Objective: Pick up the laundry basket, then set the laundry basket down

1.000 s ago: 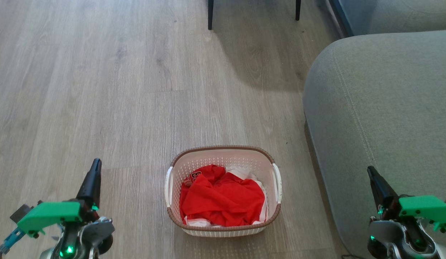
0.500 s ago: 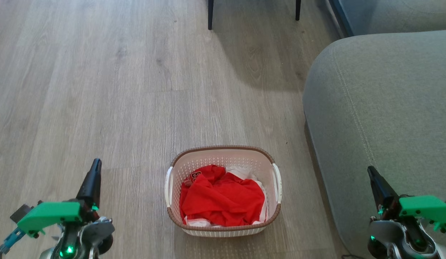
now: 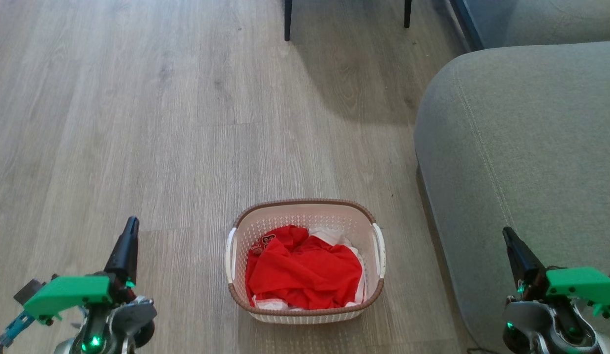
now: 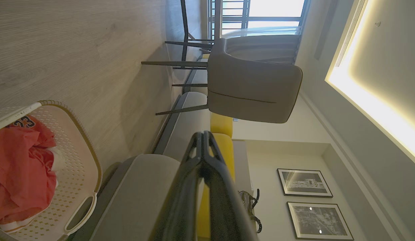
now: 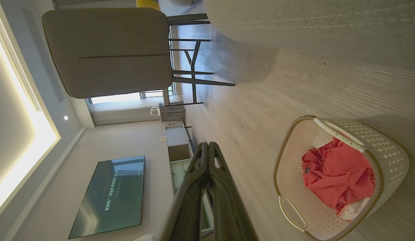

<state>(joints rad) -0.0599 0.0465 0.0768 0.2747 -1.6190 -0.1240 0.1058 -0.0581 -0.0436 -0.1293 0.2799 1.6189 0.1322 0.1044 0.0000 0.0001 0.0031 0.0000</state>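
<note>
The laundry basket (image 3: 305, 202) sat upright on the wooden floor (image 3: 162, 123), low and central in the head view, near the rounded arm of the grey sofa (image 3: 521, 147) with a strip of bare boards between them. A crumpled red garment (image 3: 302, 273) filled most of it, with a bit of white cloth (image 3: 334, 237) peeking out beneath. Down at the lower left the left gripper (image 3: 132, 221) hung above the floor, well apart from the basket's left handle (image 3: 230, 255), its dark fingers pointing up the view and leaning slightly in toward the basket, a green bracket (image 3: 66, 294) behind them at the wrist. Mirroring it at the lower right, the right gripper (image 3: 505, 231) was poised in the air over the sofa, equally far from the right handle (image 3: 380, 250), tip tilted inward as well. Both wrist views settled the question of grip: each pair of fingers was pressed together right up to the tip, with nothing between them. From the left wrist the basket lay at the side with a grey chair (image 4: 251, 90) on thin dark legs beyond it; from the right wrist the basket sat off to the side, and a dark television (image 5: 110, 194) hung on the far wall.
</note>
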